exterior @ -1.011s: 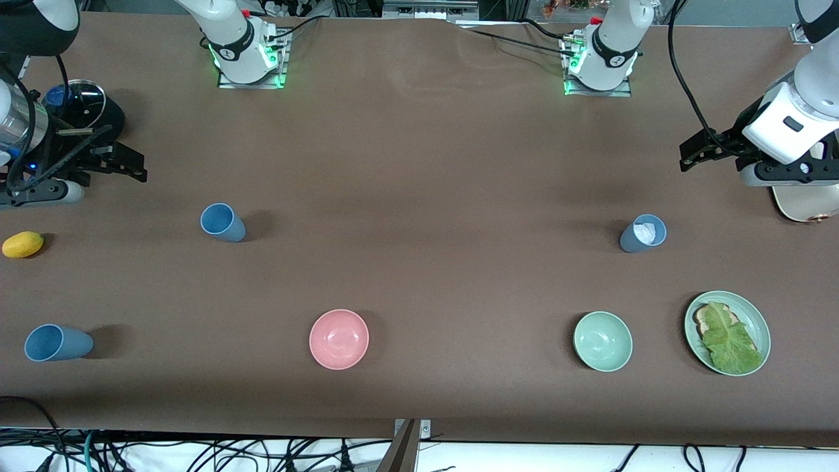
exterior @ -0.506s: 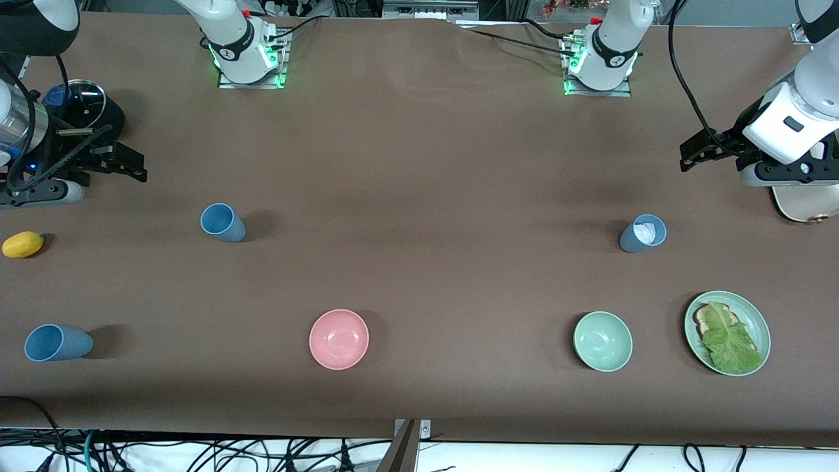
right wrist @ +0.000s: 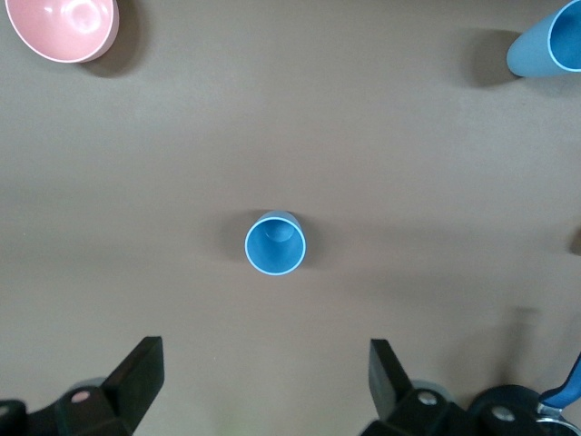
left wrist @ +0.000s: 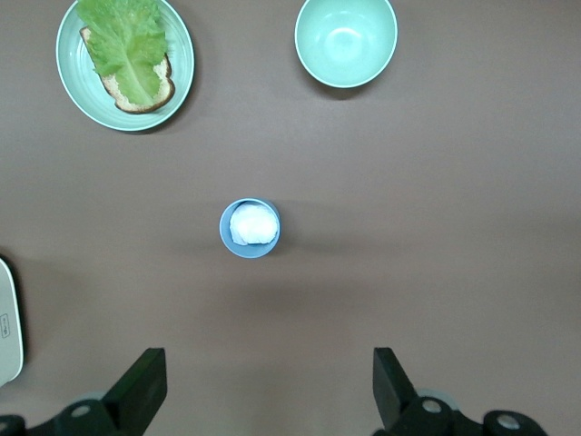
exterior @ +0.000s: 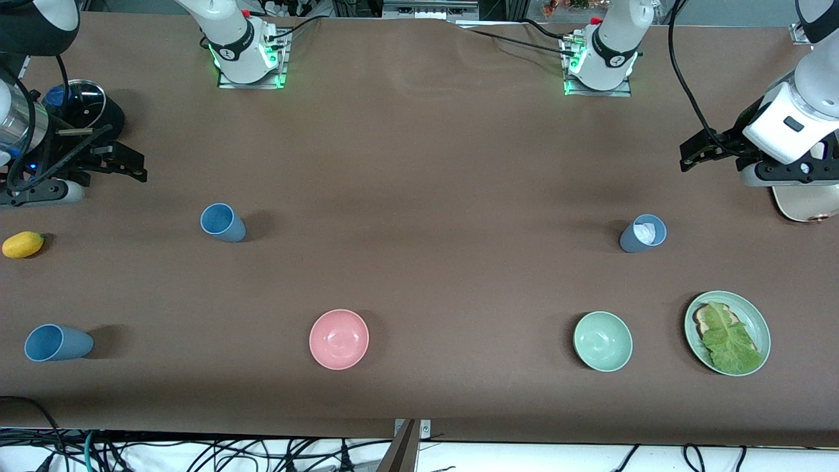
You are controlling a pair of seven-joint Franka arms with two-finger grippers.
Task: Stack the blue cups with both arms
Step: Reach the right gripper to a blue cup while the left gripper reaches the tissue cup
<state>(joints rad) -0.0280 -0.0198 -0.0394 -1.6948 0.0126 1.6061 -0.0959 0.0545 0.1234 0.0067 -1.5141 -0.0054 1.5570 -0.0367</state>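
A sky-blue cup stands upright and empty toward the right arm's end of the table; it also shows in the right wrist view. A second sky-blue cup stands nearer the front camera. A slate-blue cup with a white crumpled thing inside stands toward the left arm's end. My right gripper is open and empty in the air, apart from the first cup. My left gripper is open and empty in the air, apart from the slate-blue cup.
A pink bowl, a green bowl and a green plate with bread and lettuce sit near the front edge. A lemon and a black pot with a glass lid are at the right arm's end. A cream object lies under the left arm.
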